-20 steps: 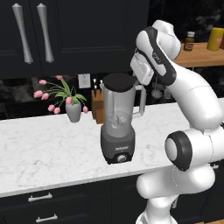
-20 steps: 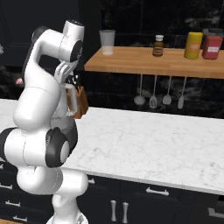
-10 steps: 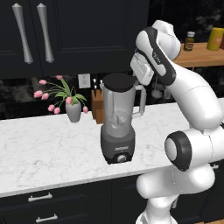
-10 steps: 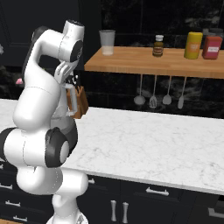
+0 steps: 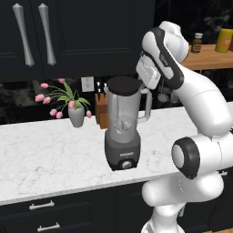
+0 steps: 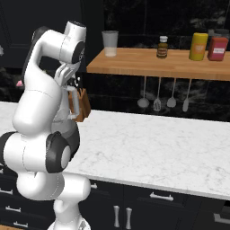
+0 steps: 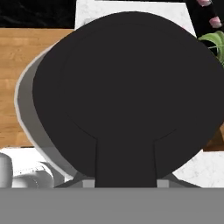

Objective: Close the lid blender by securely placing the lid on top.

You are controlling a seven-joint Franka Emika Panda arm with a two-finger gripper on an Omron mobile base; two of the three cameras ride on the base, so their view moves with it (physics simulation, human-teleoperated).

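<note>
Here the gripper (image 5: 142,85) sits at the lid's tab; whether its fingers pinch it I cannot tell. The black lid (image 5: 123,85) lies flat atop the blender (image 5: 122,126) on the marble counter (image 5: 54,154), knife block (image 5: 102,109) just behind.

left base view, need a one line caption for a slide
Black lid sits atop the blender on a marble counter, white arm reaching in from the right.
</note>
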